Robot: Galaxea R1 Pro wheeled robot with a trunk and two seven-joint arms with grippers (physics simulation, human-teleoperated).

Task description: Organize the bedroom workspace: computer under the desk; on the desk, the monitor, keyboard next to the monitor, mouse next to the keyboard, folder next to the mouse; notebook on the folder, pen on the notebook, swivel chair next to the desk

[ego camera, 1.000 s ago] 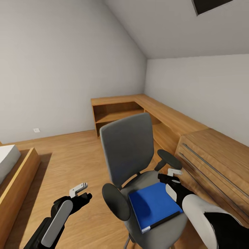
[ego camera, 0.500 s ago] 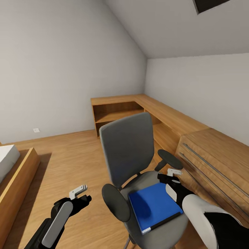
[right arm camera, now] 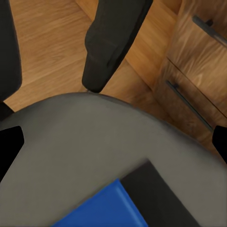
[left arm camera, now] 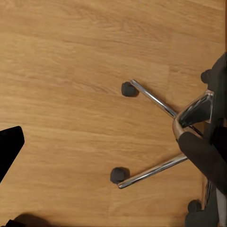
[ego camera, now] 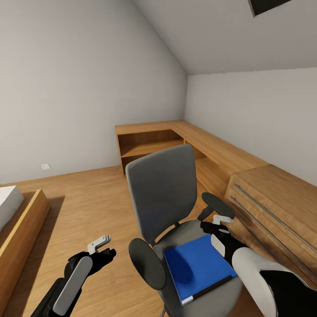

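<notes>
Here the folder (ego camera: 199, 268), long axis running 11 to 5 o'clock on the swivel chair (ego camera: 176, 220), is found at 7 o'clock just below the right pincer (ego camera: 216, 225), whose fingers are held apart, while the left pincer (ego camera: 102, 246), whose spread cannot be told, is kept well apart at 9 o'clock.

The chair (ego camera: 164, 193) has a grey back and seat, black armrests, and chrome base legs (left arm camera: 151, 98) ending in dark castors. The folder (ego camera: 198, 266) on its seat is bright blue with a black spine edge. The floor (ego camera: 92, 198), desk (ego camera: 193, 136) and drawers (ego camera: 273, 207) are warm honey-coloured wood with visible grain; the drawer handles look metallic grey. Walls and sloped ceiling are plain off-white. Both arms are black with white and grey panels. The bed (ego camera: 9, 207) seems white on a wooden frame.
</notes>
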